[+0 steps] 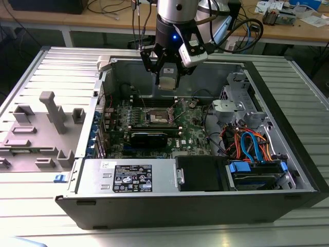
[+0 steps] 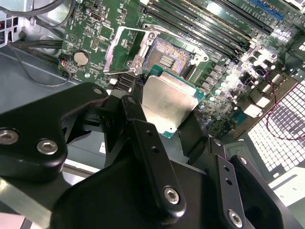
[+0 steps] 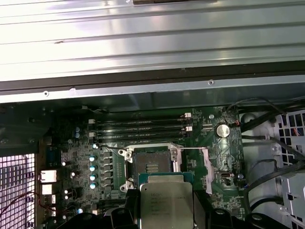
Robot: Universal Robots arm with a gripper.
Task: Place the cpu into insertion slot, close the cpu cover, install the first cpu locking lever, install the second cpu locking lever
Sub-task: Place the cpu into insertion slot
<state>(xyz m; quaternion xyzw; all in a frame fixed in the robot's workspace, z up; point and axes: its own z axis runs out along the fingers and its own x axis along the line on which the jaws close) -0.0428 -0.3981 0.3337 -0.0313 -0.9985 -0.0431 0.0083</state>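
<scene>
Holding the cpu [image 2: 169, 102] in my gripper [image 2: 164, 117], fingers [image 2: 143, 138] clamped on two opposite edges, dull silver top facing both wrist cameras. The cpu touches nothing but my fingers and is clear of the board.

In the exterior view I hang over the open computer case [image 1: 180, 208], near its far wall, with the chip at my fingertips and well above the motherboard [image 1: 193, 128].

The insertion slot [image 3: 151, 167] sits below my fingertips and slightly ahead of them. In both wrist views the cpu's leading edge overlaps the slot's near rim. The slot has a silver rim and a dark centre with its contacts exposed.

The cpu cover [image 2: 110, 52] is swung open. It stands tilted up off the slot, to one side of my fingers, and green board shows through its square window. It is apart from the cpu.

The long black memory slots [image 3: 143, 125] run just beyond the slot, farther from my fingers. A coin battery [image 3: 222, 130] lies on the board past the raised cover, off to that same side of me.
</scene>
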